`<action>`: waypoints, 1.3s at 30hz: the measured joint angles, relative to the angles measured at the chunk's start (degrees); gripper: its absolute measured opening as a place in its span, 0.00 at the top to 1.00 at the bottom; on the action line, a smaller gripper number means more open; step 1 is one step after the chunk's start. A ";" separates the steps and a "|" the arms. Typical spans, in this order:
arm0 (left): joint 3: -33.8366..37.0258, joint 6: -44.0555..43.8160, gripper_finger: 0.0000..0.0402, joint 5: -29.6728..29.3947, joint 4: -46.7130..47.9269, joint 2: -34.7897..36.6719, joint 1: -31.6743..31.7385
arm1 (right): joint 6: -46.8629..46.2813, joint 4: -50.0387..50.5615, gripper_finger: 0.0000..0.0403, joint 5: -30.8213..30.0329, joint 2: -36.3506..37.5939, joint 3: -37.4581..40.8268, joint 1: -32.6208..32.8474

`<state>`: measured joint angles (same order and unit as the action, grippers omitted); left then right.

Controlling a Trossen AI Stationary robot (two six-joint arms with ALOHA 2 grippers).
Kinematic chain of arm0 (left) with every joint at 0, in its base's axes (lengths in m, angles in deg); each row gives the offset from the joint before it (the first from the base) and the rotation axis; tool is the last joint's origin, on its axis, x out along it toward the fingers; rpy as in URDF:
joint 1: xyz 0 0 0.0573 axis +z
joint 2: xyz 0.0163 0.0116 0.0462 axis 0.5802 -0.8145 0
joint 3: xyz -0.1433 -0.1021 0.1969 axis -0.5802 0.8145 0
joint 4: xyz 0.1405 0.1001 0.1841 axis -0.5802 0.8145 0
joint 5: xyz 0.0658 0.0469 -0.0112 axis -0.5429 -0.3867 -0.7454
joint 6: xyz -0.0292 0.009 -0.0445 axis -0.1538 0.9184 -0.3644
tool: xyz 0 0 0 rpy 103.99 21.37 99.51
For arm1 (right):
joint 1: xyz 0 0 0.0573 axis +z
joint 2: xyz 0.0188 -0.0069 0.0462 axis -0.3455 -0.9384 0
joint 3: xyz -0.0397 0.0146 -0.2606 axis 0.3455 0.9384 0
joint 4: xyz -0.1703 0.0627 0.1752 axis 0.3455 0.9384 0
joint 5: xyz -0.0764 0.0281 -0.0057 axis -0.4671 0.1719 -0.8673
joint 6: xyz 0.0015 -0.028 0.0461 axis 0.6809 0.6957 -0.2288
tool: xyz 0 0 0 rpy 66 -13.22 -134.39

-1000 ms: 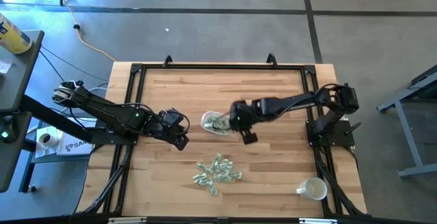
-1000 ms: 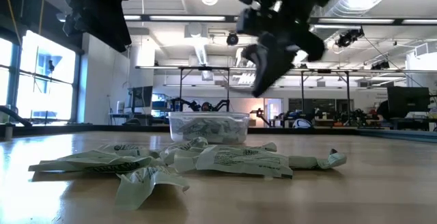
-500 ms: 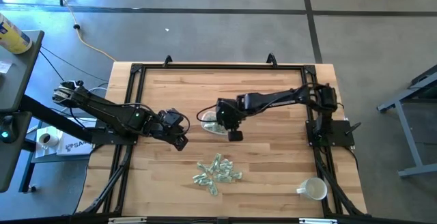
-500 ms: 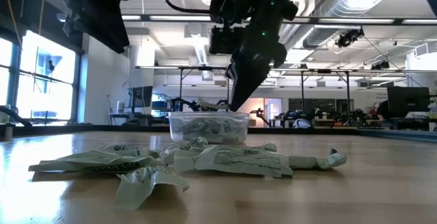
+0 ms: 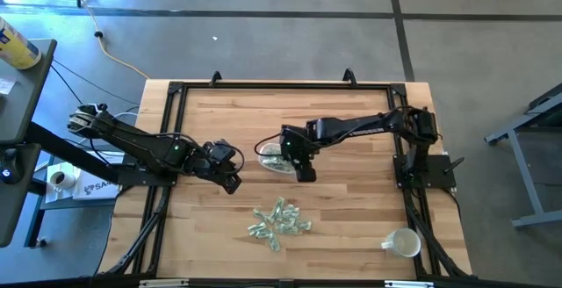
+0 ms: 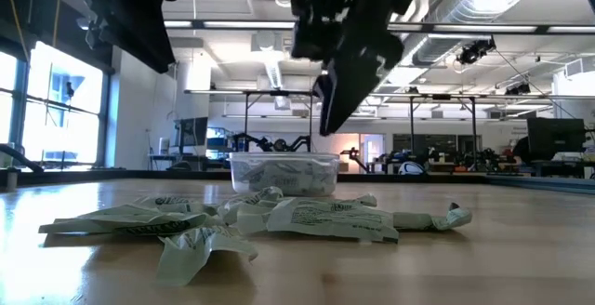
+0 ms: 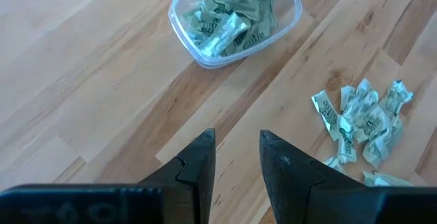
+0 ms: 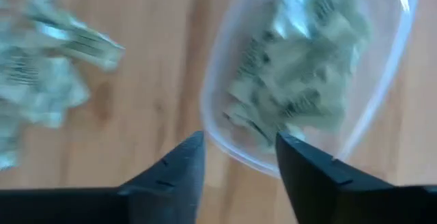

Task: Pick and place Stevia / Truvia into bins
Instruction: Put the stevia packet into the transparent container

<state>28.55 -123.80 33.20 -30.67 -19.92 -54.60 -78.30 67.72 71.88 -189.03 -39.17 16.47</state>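
Stevia / Truvia sachets point(image 5: 279, 218) lie in a loose, crumpled heap on the wooden table point(image 5: 351, 209), toward its near edge, and more of them already fill the bin point(image 5: 274, 158), a clear shallow bowl standing near the table's middle, well apart from the heap. In the low view the heap point(image 6: 270, 217) spreads across the foreground and partly hides the base of the bowl point(image 6: 284, 172) behind it.

The right gripper point(image 5: 303, 167) hangs above the bowl's right edge, its arm reaching in from the table's right side. In its own wrist view the two dark fingers point(image 8: 179, 166) stand apart with nothing between them, framing the rim of the bowl point(image 8: 225, 142) and the sachets inside (the picture is blurred, so whether a fingertip touches the rim is hard to say).

The left gripper point(image 5: 232, 181) waits over bare wood to the left of the bowl, clear of it and of the heap. Its fingers point(image 7: 198, 162) are parted and empty, pointing toward the bowl point(image 7: 205, 53) and the loose sachets point(image 7: 362, 125).

A white mug point(image 5: 403, 243) stands upright near the table's front right corner, far from both grippers. Nothing lies between the heap and the bowl.
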 joint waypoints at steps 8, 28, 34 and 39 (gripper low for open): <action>0.00 0.89 0.63 -0.16 -1.29 0.00 0.00 | 9.99 6.30 0.47 3.97 0.46 1.67 5.60; 0.00 0.87 0.63 -0.44 -1.32 0.00 0.02 | -11.33 -19.34 0.53 0.00 -3.17 8.24 17.69; 0.00 0.94 0.63 0.64 -1.19 0.00 0.02 | -15.36 -20.63 0.55 -1.15 -5.46 8.21 17.67; 0.02 1.80 0.63 1.51 -0.64 0.00 0.02 | -21.07 -19.99 0.59 -1.28 -6.96 8.21 18.69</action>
<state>28.57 -122.01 34.70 -31.31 -19.92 -54.58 -99.37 47.73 70.60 -195.99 -30.97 35.16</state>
